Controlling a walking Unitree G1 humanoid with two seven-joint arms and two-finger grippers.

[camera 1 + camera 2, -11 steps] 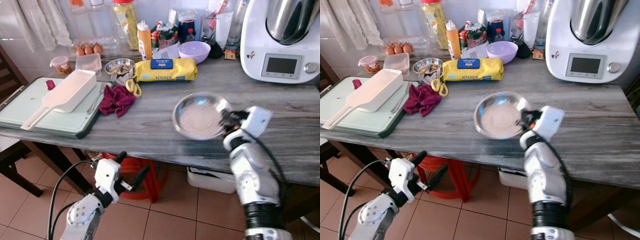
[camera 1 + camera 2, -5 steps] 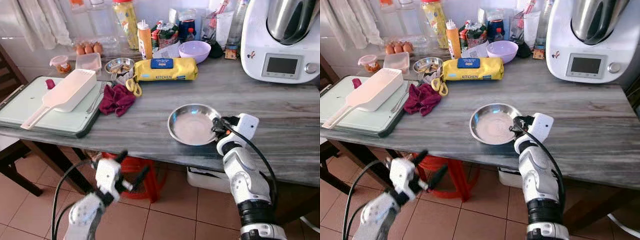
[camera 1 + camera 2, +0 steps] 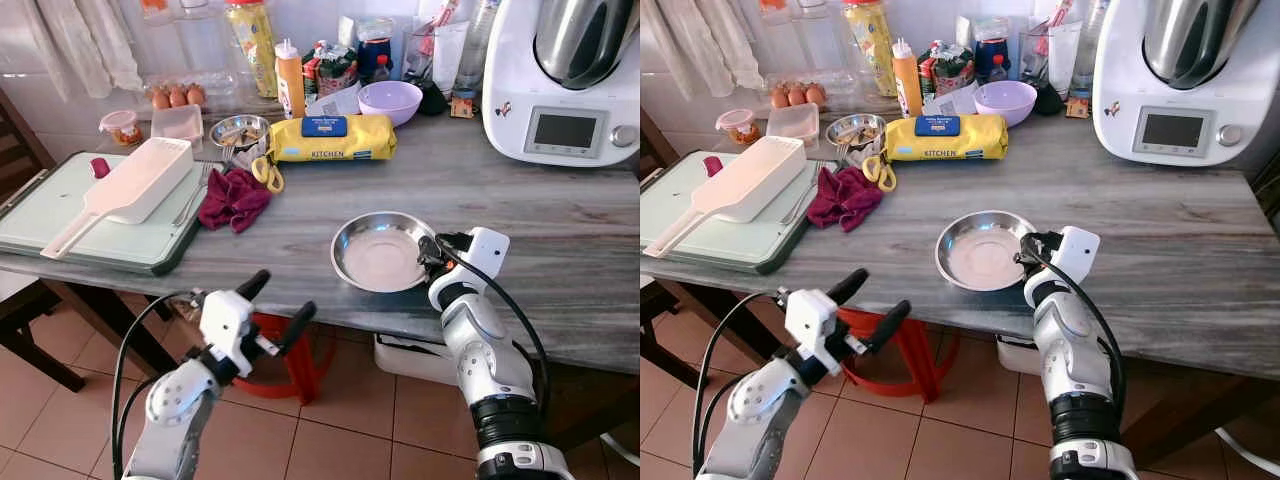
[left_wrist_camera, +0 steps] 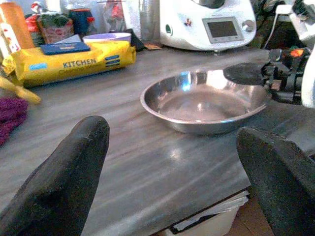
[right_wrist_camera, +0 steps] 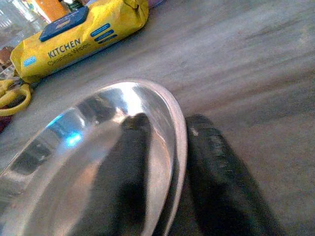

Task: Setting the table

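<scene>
Right now the steel bowl sits flat on the counter near its front edge, mouth up; it's round, so no long axis. Right gripper jaws are clamped on its rim, one finger inside, one outside, bowl extending away from them. Left gripper, jaws spread wide and empty, hangs a little above counter height, just off the front edge, w/ the bowl ahead between them. Right arm is nearer.

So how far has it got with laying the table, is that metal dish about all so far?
Pretty much. The steel dish sits flat on the grey table, near its front edge. The right tool grips its rim, one finger inside and one outside. The left tool hangs open a little above table height, just off the front edge, holding nothing. Cutlery and other settings are not yet laid out beside the dish.
</scene>
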